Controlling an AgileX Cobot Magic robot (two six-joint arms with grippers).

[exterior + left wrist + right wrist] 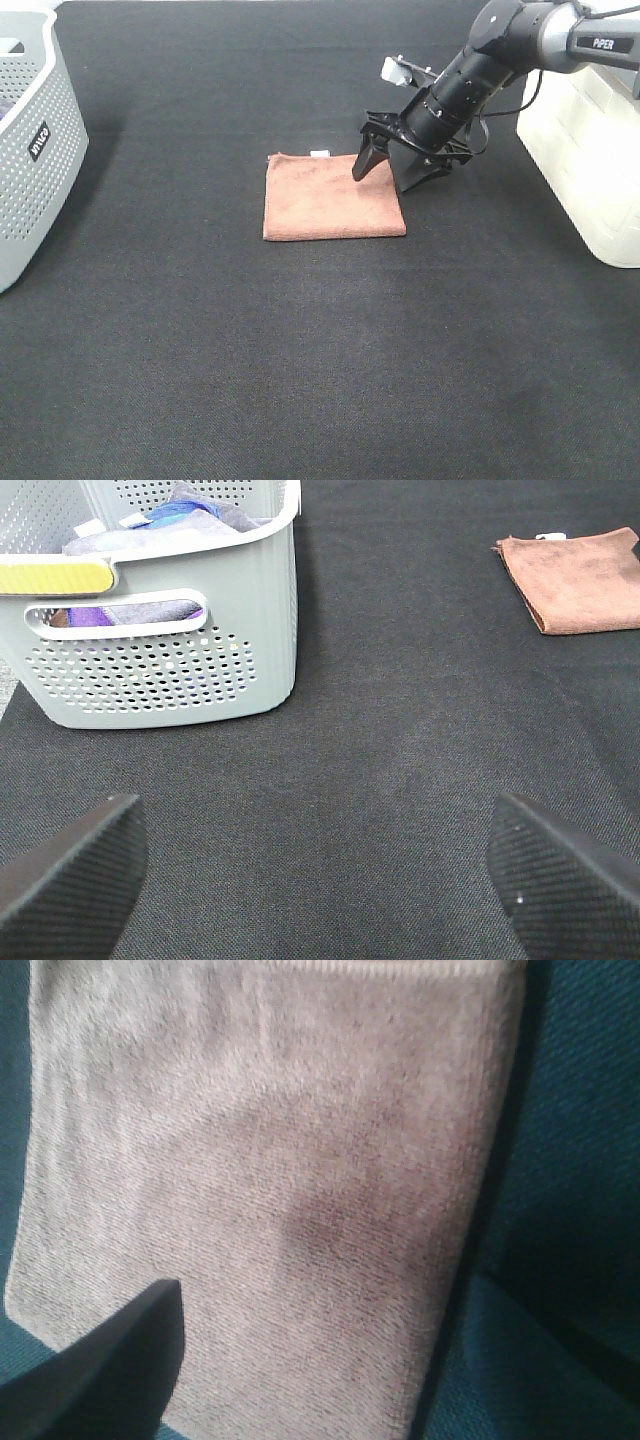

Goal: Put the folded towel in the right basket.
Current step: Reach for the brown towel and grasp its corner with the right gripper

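The folded brown towel (325,200) lies flat on the black table at the centre. It also shows at the far edge of the left wrist view (580,580) and fills the right wrist view (270,1160). My right gripper (383,180) is open and hangs low over the towel's right edge, one finger over the cloth and one just off it. One of its fingers (110,1370) shows over the cloth in the wrist view. The white right basket (590,150) stands at the right edge. My left gripper (320,880) is open and empty, and is out of the exterior view.
A grey perforated basket (40,150) stands at the left edge. In the left wrist view (180,670) it holds grey and purple cloths. The black mat (320,350) covers the table.
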